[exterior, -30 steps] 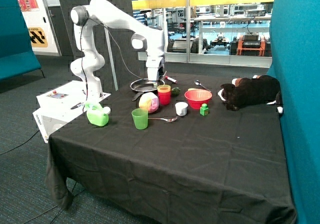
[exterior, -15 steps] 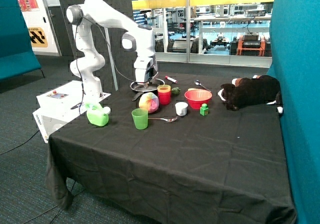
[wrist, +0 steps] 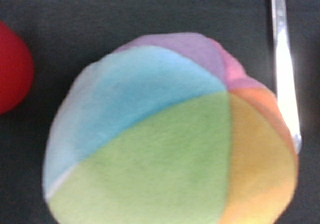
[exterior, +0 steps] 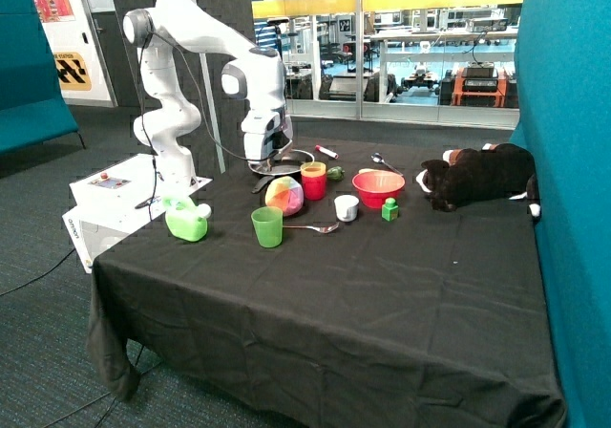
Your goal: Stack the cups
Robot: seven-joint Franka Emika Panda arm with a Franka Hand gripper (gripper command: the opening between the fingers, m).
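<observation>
Here, the gripper [exterior: 264, 160] hangs above the ball [exterior: 284, 196]; its jaws' opening cannot be told. Yellow cup [exterior: 313, 169] sits nested in red cup [exterior: 313, 185] beside the ball; green cup [exterior: 267, 226] stands before it on the desk [exterior: 382, 285].

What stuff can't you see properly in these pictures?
- Gripper: in the outside view the fingers are too small to tell open or shut; the wrist view does not show them.
- Yellow cup: only its rim shows above the red cup.
- Red cup: cut off by the edge in the wrist view.
- Pan: partly hidden behind the arm in the outside view.
</observation>
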